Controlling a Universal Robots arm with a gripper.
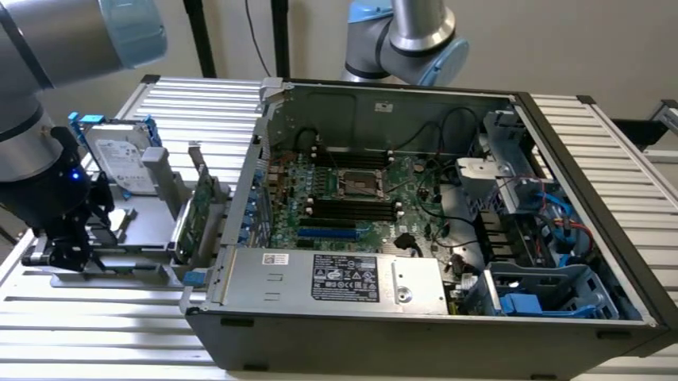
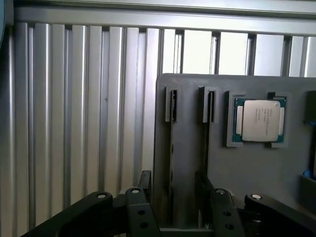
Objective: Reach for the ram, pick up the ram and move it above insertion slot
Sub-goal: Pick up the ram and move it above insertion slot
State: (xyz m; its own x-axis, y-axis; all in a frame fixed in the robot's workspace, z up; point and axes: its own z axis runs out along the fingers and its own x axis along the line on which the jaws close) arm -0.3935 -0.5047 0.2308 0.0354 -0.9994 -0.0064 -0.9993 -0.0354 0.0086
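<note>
Gripper (image 1: 63, 252), black two-finger type on grey robot arm, low at exterior view's left over grey plastic parts holder (image 1: 148, 222). Fingers (image 2: 142, 207) apart, either side of holder's slotted channel. Silver hard drive in blue frame (image 1: 117, 163) propped behind. Ram, long thin green circuit-board stick (image 1: 199, 218), on edge in holder, right of gripper, ungripped. Open black computer case (image 1: 424, 341) with green motherboard (image 1: 360, 198) furthest right.

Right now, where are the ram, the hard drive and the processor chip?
ram (image 1: 199, 214), exterior view, middle of green board.
hard drive (image 1: 114, 161), exterior view, silver label face.
processor chip (image 2: 258, 120), wrist view, metal lid.
</note>
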